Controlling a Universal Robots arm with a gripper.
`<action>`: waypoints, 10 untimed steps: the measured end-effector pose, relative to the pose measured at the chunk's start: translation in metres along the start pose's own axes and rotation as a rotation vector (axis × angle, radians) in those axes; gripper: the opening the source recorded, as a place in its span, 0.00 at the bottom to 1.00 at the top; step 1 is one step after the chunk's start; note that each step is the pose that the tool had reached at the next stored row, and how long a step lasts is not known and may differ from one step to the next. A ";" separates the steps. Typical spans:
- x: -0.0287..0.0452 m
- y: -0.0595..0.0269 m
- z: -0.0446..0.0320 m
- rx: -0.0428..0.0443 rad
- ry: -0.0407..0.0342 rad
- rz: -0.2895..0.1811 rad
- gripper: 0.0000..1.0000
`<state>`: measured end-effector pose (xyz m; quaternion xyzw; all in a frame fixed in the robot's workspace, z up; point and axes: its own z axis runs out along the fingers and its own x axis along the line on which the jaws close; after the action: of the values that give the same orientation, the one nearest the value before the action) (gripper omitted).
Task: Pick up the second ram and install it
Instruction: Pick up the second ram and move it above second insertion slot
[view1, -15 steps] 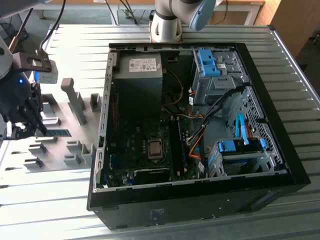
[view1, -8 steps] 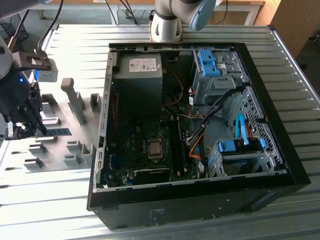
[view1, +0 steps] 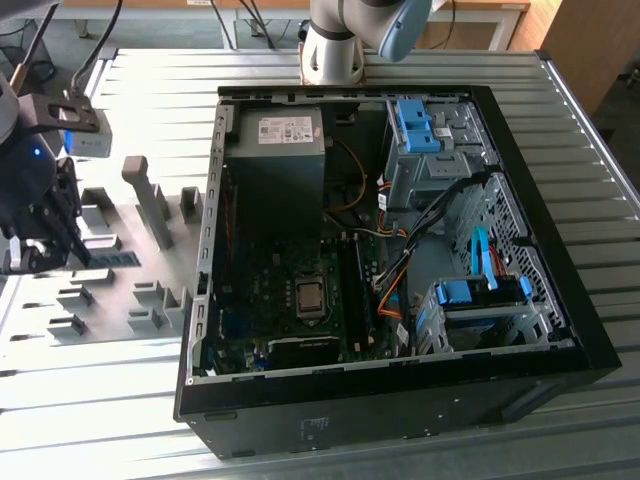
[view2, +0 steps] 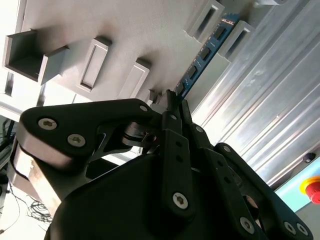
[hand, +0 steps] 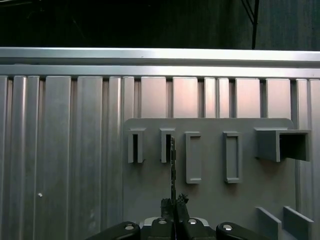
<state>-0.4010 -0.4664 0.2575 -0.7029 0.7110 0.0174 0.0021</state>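
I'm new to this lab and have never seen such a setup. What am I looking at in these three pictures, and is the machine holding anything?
It is one robot arm working at a ribbed metal table. The exterior view comes from a camera off the arm: it shows an open computer case and, to that view's left, a grey plate with moulded holders for parts. The two wrist views come from cameras riding on the arm, looking along its black gripper. In both, the jaws are closed on one end of a thin blue memory stick, seen edge-on in the first wrist view. The stick's far end reaches the holders on the plate.
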 end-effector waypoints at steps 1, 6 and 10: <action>0.0000 0.0000 -0.0013 0.0000 0.0000 0.000 0.14; -0.0002 0.0002 -0.0079 -0.0001 0.0000 0.000 0.14; -0.0003 0.0003 -0.0125 -0.0001 0.0000 0.000 0.14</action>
<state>-0.4010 -0.4664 0.2700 -0.7030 0.7110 0.0174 0.0021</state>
